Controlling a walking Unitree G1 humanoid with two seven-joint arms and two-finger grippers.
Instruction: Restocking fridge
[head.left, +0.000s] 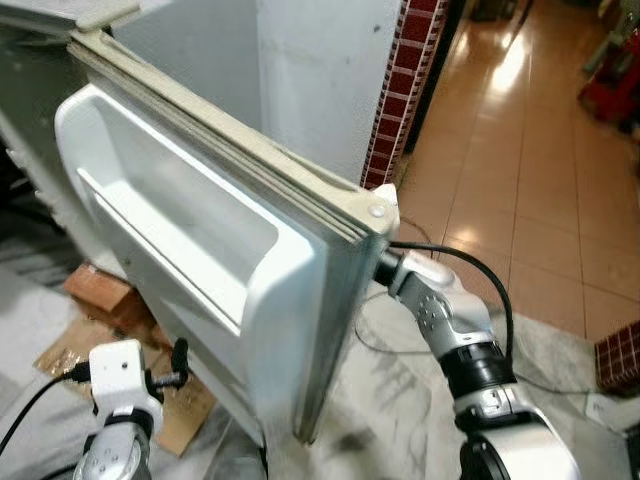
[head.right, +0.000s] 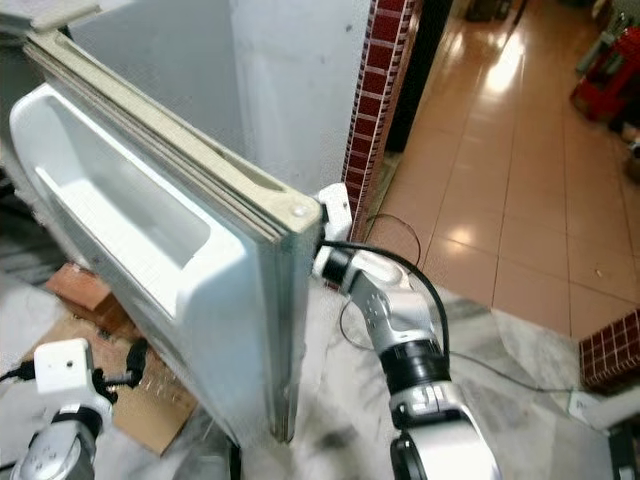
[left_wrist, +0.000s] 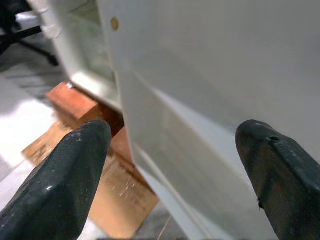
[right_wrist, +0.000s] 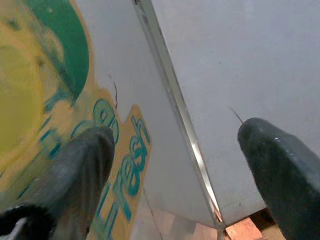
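The fridge door (head.left: 230, 290) swings between the robot's two empty, wide-open hands, right gripper (right_wrist: 180, 165) against its outer face, left gripper (left_wrist: 170, 165) inside, where a closing door could pinch it.

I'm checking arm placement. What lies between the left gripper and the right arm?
The open fridge door, seen in both eye views: left gripper on its inner side, right arm behind its outer face.
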